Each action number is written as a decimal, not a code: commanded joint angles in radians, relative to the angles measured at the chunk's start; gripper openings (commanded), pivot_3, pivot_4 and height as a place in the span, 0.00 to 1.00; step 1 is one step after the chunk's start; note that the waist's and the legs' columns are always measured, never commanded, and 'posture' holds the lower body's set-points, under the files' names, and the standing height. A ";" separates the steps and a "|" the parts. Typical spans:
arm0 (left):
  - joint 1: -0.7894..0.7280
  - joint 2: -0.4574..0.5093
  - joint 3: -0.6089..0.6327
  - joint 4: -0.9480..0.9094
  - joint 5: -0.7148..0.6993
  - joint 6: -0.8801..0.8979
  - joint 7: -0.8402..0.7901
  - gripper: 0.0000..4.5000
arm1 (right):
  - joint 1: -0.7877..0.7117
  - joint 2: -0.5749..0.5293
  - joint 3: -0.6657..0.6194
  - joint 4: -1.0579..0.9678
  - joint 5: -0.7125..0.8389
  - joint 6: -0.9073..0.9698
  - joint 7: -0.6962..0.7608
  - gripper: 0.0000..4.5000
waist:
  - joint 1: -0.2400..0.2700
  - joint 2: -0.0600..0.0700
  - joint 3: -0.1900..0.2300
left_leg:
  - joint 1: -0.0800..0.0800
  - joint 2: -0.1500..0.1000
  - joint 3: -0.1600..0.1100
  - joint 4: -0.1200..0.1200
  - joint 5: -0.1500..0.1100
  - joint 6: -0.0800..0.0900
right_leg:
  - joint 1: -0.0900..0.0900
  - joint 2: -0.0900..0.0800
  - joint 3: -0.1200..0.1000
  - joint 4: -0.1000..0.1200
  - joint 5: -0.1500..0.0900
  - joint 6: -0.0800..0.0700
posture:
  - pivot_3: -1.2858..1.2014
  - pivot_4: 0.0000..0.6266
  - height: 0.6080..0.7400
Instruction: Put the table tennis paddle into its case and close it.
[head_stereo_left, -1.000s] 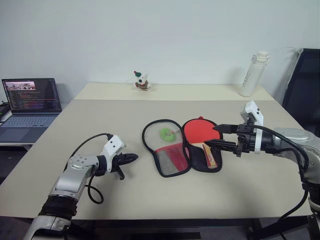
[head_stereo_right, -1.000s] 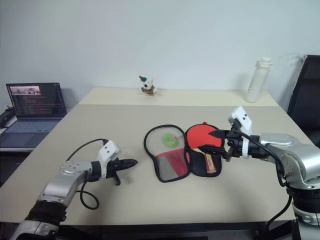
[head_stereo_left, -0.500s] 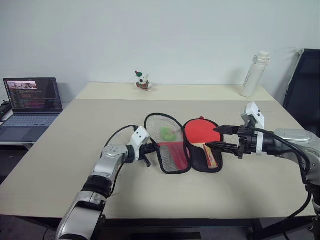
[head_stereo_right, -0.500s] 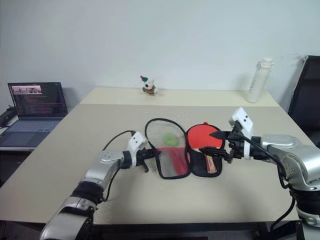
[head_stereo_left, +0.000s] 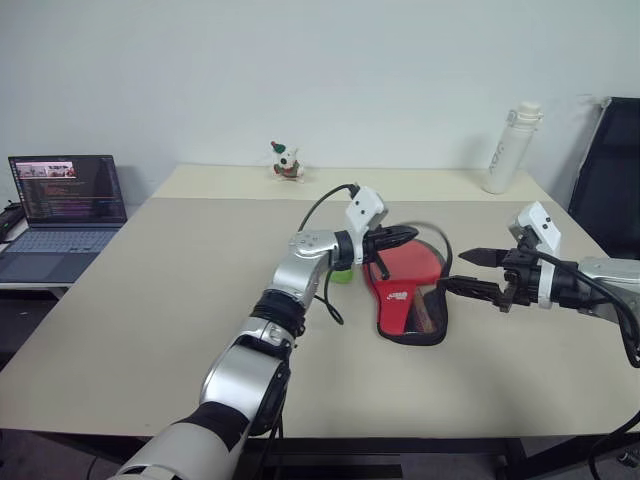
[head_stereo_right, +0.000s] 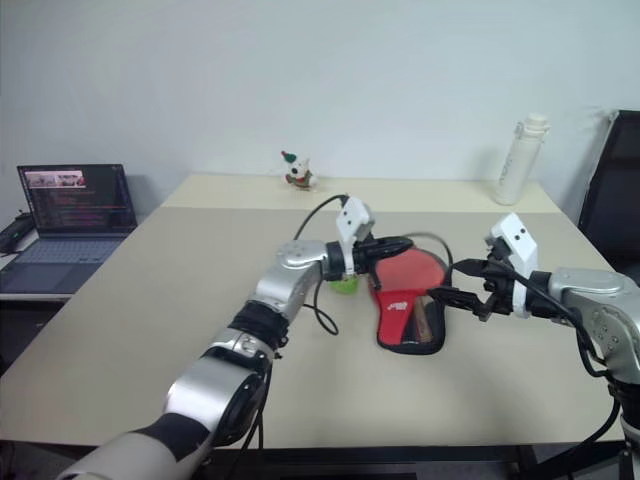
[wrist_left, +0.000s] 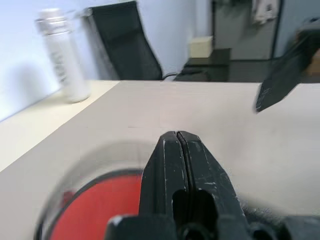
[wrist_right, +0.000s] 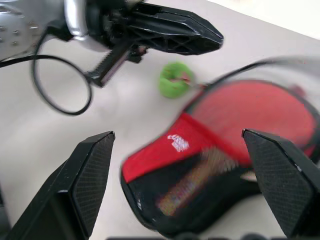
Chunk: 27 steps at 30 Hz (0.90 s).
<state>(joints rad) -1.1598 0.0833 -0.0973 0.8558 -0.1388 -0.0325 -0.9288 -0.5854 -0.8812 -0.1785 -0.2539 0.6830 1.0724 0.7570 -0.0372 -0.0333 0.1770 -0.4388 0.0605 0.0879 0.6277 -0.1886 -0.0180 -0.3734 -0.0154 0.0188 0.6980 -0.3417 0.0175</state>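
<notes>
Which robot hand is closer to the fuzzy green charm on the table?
The left. The left gripper, fingers shut, hovers just above and beside the round green pull charm, over the red and black zip case. The right gripper, open, waits on the case's far side.

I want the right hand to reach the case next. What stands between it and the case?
Nothing visible. The open right hand hovers beside the case with only bare table between; the shut left hand is above the case's far end.
</notes>
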 joint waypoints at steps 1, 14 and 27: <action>0.017 0.039 0.036 -0.048 -0.022 -0.027 -0.024 0.01 | -0.051 0.004 -0.014 0.043 -0.030 0.007 -0.056 1.00 | -0.002 0.001 0.000 | 0.000 0.000 0.000 0.000 0.000 0.000 | 0.000 0.000 0.000 0.000 0.000 0.000 | 0.52 0.24 1.00; 0.554 0.409 0.148 -0.822 -0.183 0.351 -0.066 0.01 | -0.233 0.213 0.115 0.551 -0.241 -0.072 -0.196 1.00 | -0.001 0.002 0.000 | 0.002 0.002 0.001 -0.001 0.001 -0.002 | 0.001 -0.001 0.003 0.000 0.000 0.000 | 0.52 0.24 1.00; 0.696 0.496 0.208 -1.017 -0.237 0.469 0.037 0.01 | -0.243 0.319 0.231 0.779 -0.390 -0.206 -0.110 1.00 | 0.008 0.002 0.000 | 0.002 0.001 -0.001 0.001 0.001 -0.001 | 0.004 -0.002 0.000 0.001 0.000 0.000 | 0.52 0.24 1.00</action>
<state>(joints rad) -0.4626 0.5643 0.0973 -0.1133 -0.3548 0.4366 -0.9024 -0.8197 -0.5671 0.0340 0.5189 0.3105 0.8715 0.6325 -0.0293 -0.0317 0.1767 -0.4363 0.0614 0.0865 0.6284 -0.1878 -0.0193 -0.3695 -0.0170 0.0194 0.6986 -0.3416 0.0172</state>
